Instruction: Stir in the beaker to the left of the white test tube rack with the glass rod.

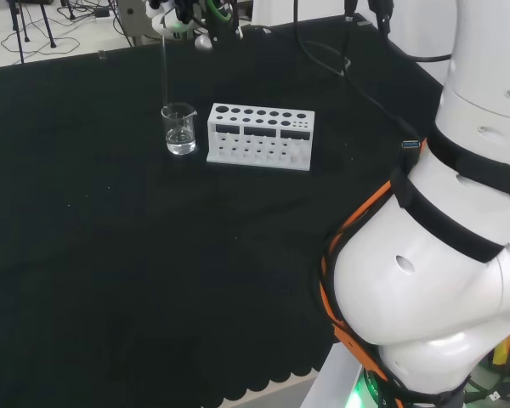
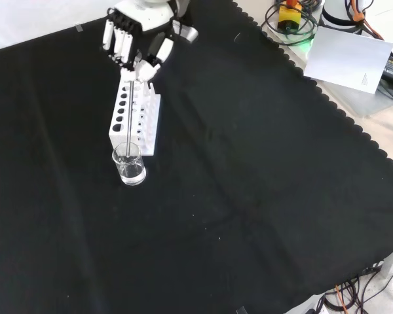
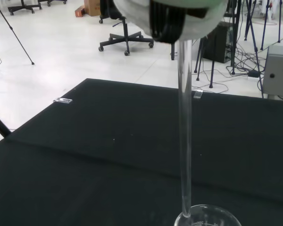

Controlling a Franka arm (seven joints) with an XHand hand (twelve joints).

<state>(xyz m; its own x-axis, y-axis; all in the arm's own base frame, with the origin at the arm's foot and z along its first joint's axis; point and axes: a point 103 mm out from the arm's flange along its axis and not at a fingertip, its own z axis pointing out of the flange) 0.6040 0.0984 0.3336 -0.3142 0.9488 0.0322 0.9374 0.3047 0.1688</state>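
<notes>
The hand (image 2: pixel 134 40) grips the top of a glass rod (image 2: pixel 128 111), fingers curled around it. The rod hangs straight down from the hand, its lower end inside a clear beaker (image 2: pixel 130 164) holding a little clear liquid. In the head view the beaker (image 1: pixel 179 128) stands on the black surface (image 1: pixel 153 280) just left of the white rack (image 1: pixel 261 136).
</notes>
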